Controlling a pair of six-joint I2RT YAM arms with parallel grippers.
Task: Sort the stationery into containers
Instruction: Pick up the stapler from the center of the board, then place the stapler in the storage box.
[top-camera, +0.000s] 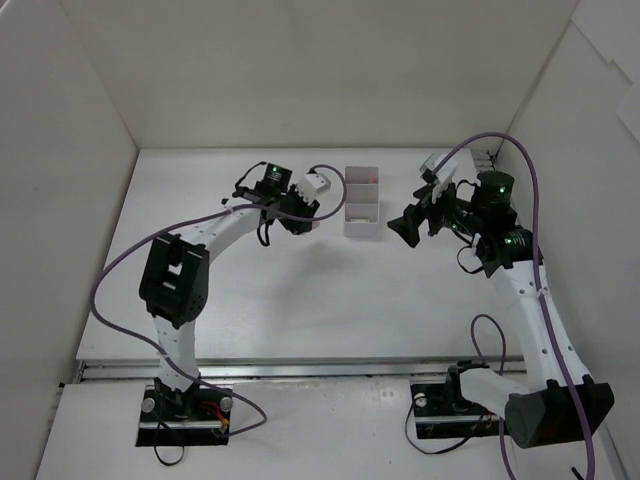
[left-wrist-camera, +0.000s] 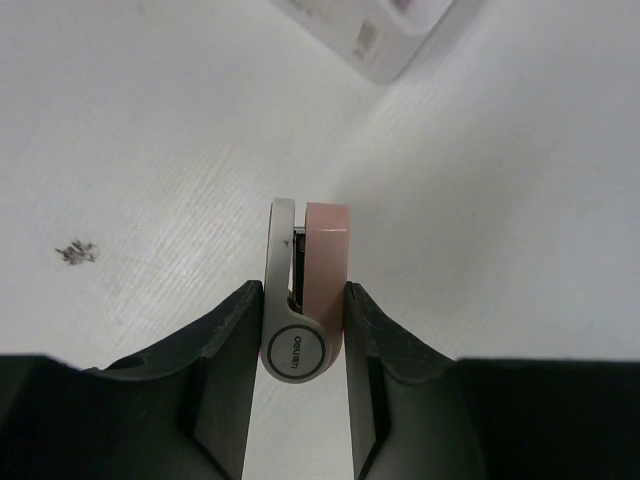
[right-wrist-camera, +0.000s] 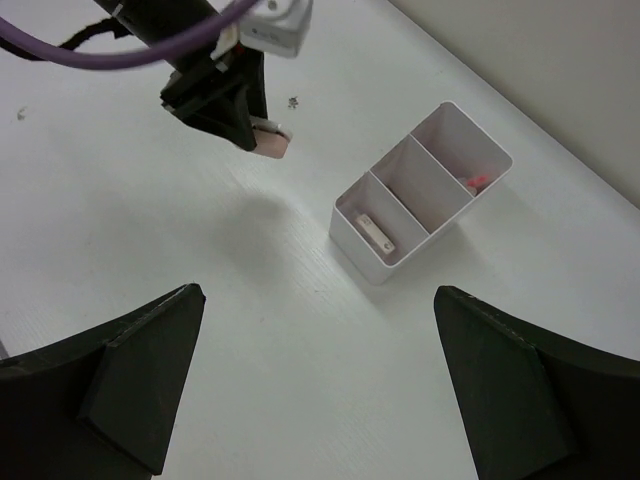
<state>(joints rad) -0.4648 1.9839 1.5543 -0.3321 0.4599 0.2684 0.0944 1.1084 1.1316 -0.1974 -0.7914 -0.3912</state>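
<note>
Holding: one pink-and-grey stationery item (left-wrist-camera: 322, 250), a flat rounded piece with a grey side plate. It is clamped edge-on and clear of the table.

Holder: left gripper (left-wrist-camera: 303, 300). The jaws are drawn in narrow, and both inner faces press on the item's flat sides. The grip looks square, with no tilt evident.

Position of held item: above bare table, to the left of the white container (right-wrist-camera: 352, 243) and near it, but not over any compartment.

Container: one white box with three compartments in a row, standing upright mid-table between the two arms.
- End compartment nearest the arm bases: one cream block (right-wrist-camera: 375, 232) lying flat on the floor.
- Middle compartment: nothing visible inside.
- Far end compartment: a small pink-red item (right-wrist-camera: 477, 182), too small to identify.

Second arm: right gripper (right-wrist-camera: 318, 293). The jaws are spread fully wide and hold nothing, and the gripper hangs to the right of the container, facing it.

Surface: white table (top-camera: 300, 300). No other loose stationery can be made out on it in these views.

Progress, as judged: two items look sorted and a third is in hand, not yet delivered. What is left is to carry it across the rim, release it into a compartment, and collect any pieces lying outside these views.
</note>
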